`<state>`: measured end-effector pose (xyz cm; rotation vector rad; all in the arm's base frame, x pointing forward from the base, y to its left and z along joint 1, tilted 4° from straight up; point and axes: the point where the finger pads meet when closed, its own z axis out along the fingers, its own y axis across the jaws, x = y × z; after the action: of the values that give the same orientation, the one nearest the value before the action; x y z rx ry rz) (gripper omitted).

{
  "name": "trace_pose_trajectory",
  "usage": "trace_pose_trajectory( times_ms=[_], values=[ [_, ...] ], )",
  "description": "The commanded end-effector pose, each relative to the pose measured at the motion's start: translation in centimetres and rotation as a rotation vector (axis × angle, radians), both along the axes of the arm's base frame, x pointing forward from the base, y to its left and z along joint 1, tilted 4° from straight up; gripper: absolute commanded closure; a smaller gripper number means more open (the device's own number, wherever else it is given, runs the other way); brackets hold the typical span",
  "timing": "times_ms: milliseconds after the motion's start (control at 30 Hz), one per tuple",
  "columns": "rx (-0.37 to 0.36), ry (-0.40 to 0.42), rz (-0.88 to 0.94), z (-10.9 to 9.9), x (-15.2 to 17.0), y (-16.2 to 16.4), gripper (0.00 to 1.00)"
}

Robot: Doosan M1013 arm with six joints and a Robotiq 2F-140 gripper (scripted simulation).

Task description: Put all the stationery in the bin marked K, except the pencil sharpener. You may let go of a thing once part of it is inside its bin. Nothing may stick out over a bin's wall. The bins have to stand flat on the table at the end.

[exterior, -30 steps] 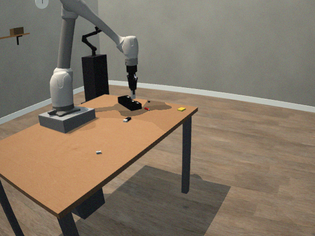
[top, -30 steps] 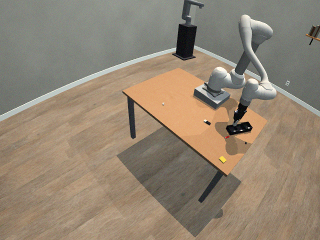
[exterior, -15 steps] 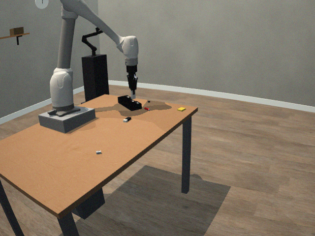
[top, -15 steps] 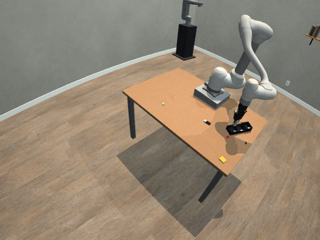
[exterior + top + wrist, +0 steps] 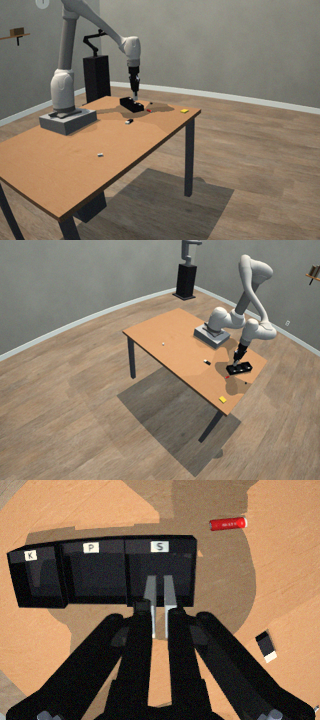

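A black bin block [image 5: 103,570] with three compartments marked K [image 5: 36,576], P and S stands on the table; it also shows in the top and exterior views [image 5: 239,368] [image 5: 131,104]. My gripper [image 5: 160,588] [image 5: 235,364] [image 5: 134,97] hangs over the near wall of the S compartment, fingers slightly open with nothing seen between them. A red stick [image 5: 228,524] [image 5: 226,377] lies just beside the bins. A black-and-white eraser [image 5: 267,646] [image 5: 206,361] lies a little farther off. A yellow pad [image 5: 222,399] [image 5: 184,111] sits near the table corner. A small white-grey item [image 5: 163,343] [image 5: 100,154] lies far away, mid-table.
A small black round thing [image 5: 245,382] lies past the bins near the table edge. My grey base [image 5: 211,335] stands at the table's back side. The table edge runs close behind the bins.
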<state>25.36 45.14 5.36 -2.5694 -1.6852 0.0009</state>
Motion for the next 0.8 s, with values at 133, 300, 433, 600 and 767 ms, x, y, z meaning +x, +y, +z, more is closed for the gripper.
trace_pose_trajectory(
  times_ms=[133, 300, 433, 600, 767],
  values=[
    [0.003, -0.004, 0.002, -0.4, 0.1, 0.2, 0.85],
    [0.003, -0.004, 0.002, -1.2, 0.0, 0.2, 0.85],
    [0.003, -0.004, 0.002, -2.3, 0.0, 0.3, 0.85],
    [0.003, -0.004, 0.002, -3.6, 0.0, 0.4, 0.85],
    [0.003, -0.004, 0.002, -5.0, -0.1, 0.5, 0.85]
  ],
)
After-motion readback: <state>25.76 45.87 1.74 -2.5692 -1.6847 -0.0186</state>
